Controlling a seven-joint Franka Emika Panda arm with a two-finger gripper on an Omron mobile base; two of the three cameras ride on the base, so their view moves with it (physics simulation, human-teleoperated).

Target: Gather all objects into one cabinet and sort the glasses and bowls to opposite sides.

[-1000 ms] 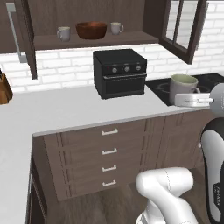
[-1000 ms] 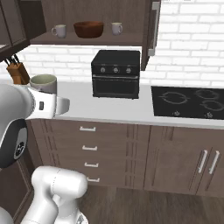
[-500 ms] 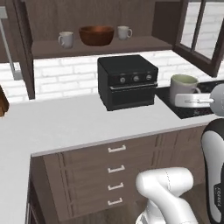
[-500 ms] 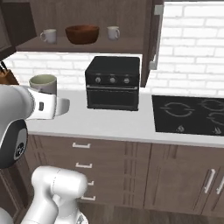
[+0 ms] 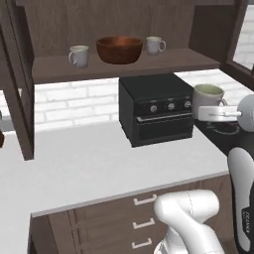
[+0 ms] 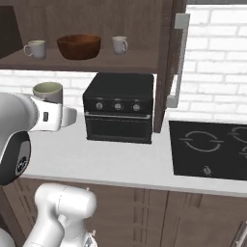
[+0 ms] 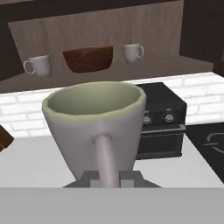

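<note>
My gripper [image 7: 107, 176] is shut on the handle of a pale mug [image 7: 96, 120] with a greenish-cream inside, held upright above the counter. From the left base view the held mug [image 5: 208, 94] sits on top of the gripper [image 5: 214, 113], to the right of the oven; the right base view has the mug [image 6: 47, 91] and gripper [image 6: 59, 117] at the left. In the open dark wood cabinet [image 5: 124, 67] the brown wooden bowl [image 5: 119, 48] stands between two small mugs [image 5: 78, 55] [image 5: 155, 44]. The bowl [image 6: 78, 46] [image 7: 87, 58] and both shelf mugs [image 7: 38, 65] [image 7: 132, 52] are apart from each other.
A black toaster oven [image 5: 156, 106] stands on the white counter [image 5: 94, 163] under the shelf. A black cooktop [image 6: 207, 149] lies to its right. The cabinet's doors hang open: one at the left [image 5: 17, 84], one with a grey bar handle [image 6: 179, 53] at the right. Brown drawers [image 5: 139, 223] below.
The whole picture has shifted: the base has driven closer to the counter, so cabinet and oven look larger. The mug stays in my shut gripper, unchanged relative to the base.
</note>
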